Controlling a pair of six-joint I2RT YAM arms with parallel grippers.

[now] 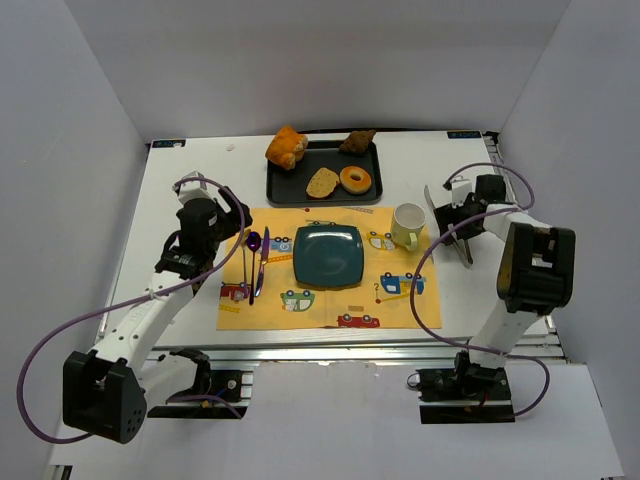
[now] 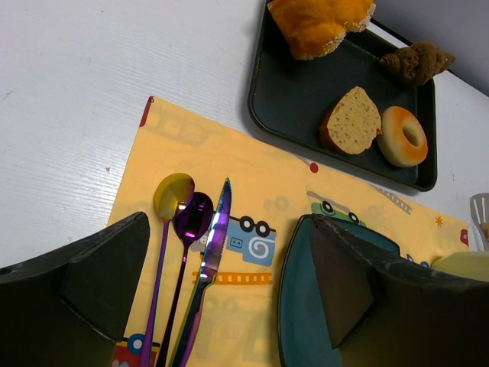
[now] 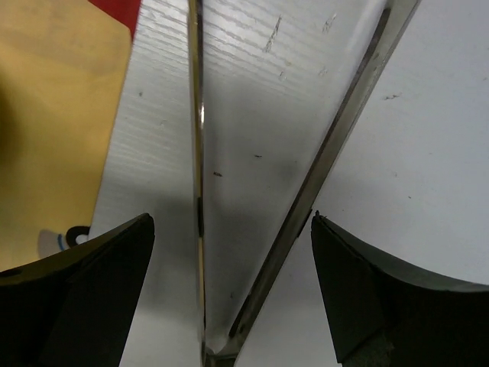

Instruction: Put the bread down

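Note:
The bread (image 1: 355,180), a small golden-brown ring, lies in the right part of the black tray (image 1: 290,188) at the back; it also shows in the left wrist view (image 2: 403,136). My left gripper (image 1: 232,215) is open and empty, above the yellow placemat (image 1: 330,300) at its left edge, beside the cutlery, well short of the tray. In its own view the left gripper (image 2: 229,222) has nothing between the jaws. My right gripper (image 1: 455,205) is open at the table's right, its jaws (image 3: 231,218) astride the metal tongs (image 3: 336,145) lying on the white table.
The tray (image 2: 298,92) also holds a lumpy orange roll (image 2: 317,23), a flat tan slice (image 2: 350,121) and a brown pastry (image 2: 416,61). Two spoons and a knife (image 2: 210,252) lie left of the plate (image 2: 298,306). A pale mug (image 1: 407,225) stands right of the plate, next to the tongs (image 1: 450,235).

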